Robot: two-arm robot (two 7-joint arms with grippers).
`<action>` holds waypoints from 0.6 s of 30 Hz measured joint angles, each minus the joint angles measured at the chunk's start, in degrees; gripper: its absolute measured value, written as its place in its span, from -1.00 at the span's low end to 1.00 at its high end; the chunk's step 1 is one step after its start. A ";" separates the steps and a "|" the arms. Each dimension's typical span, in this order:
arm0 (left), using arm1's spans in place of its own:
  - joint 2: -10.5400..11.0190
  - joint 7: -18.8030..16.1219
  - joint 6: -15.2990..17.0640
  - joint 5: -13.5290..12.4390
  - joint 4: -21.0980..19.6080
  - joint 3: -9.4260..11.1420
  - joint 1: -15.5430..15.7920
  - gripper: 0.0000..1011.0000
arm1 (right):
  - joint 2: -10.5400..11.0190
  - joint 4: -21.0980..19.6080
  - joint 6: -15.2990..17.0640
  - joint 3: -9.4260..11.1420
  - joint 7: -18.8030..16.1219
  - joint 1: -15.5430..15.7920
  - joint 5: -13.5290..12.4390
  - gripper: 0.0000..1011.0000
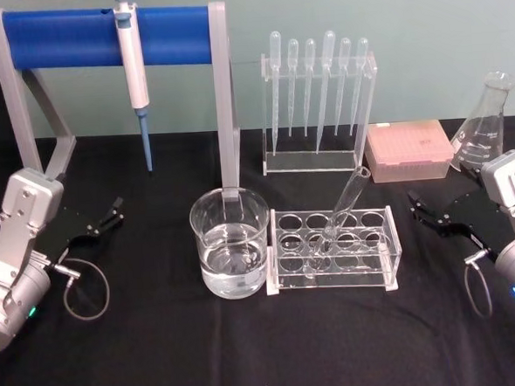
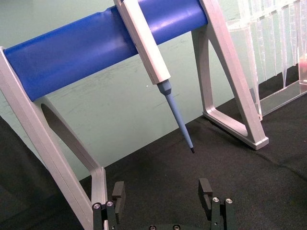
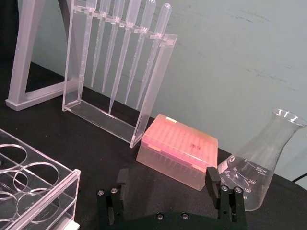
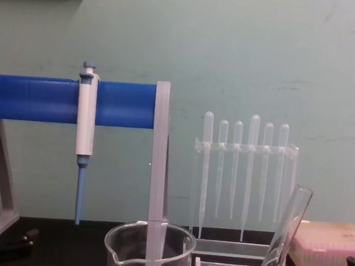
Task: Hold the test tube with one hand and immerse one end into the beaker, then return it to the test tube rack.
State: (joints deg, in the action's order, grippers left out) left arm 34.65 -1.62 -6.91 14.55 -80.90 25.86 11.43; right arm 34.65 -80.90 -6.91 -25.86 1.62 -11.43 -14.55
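the test tube (image 1: 341, 207) leans in the test tube rack (image 1: 333, 277) at lower centre, just right of the beaker (image 1: 210, 248). the left gripper (image 1: 114, 210) sits near the left edge and the right gripper (image 1: 416, 205) near the right edge, both with jaws spread. open black cloth (image 1: 161, 339) lies between each and the glassware.

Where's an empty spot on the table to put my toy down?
The black cloth in front of the beaker and test tube rack is bare. So are the gaps from left gripper to beaker and from rack to right gripper. The back right is crowded: pipette rack, pink tip box, flask stand close together.
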 joint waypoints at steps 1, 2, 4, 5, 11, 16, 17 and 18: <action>0.00 0.00 0.00 0.00 0.00 0.00 0.00 0.98 | 0.00 0.00 0.00 0.00 0.00 0.00 0.00 0.99; 0.00 0.00 0.00 0.00 0.00 0.00 0.00 0.98 | 0.00 0.00 0.00 0.00 0.00 0.00 0.00 0.99; 0.00 0.00 0.00 0.00 0.00 0.00 0.00 0.98 | 0.00 0.00 0.00 0.00 0.00 0.00 0.00 0.99; 0.00 0.00 0.00 0.00 0.00 0.00 0.00 0.98 | 0.00 0.00 0.00 0.00 0.00 0.00 0.00 0.99; 0.00 0.00 0.00 0.00 0.00 0.00 0.00 0.98 | 0.00 0.00 0.00 0.00 0.00 0.00 0.00 0.99; 0.00 0.00 0.00 0.00 0.00 0.00 0.00 0.98 | 0.00 0.00 0.00 0.00 0.00 0.00 0.00 0.99; 0.00 0.00 0.00 0.00 0.00 0.00 0.00 0.98 | 0.00 0.00 0.00 0.00 0.00 0.00 0.00 0.99; 0.00 0.00 0.00 0.00 0.00 0.00 0.00 0.98 | 0.00 0.00 0.00 0.00 0.00 0.00 0.00 0.99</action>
State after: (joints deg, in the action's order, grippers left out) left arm 34.65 -1.62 -6.91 14.55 -80.90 25.86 11.43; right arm 34.65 -80.90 -6.91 -25.86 1.62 -11.43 -14.55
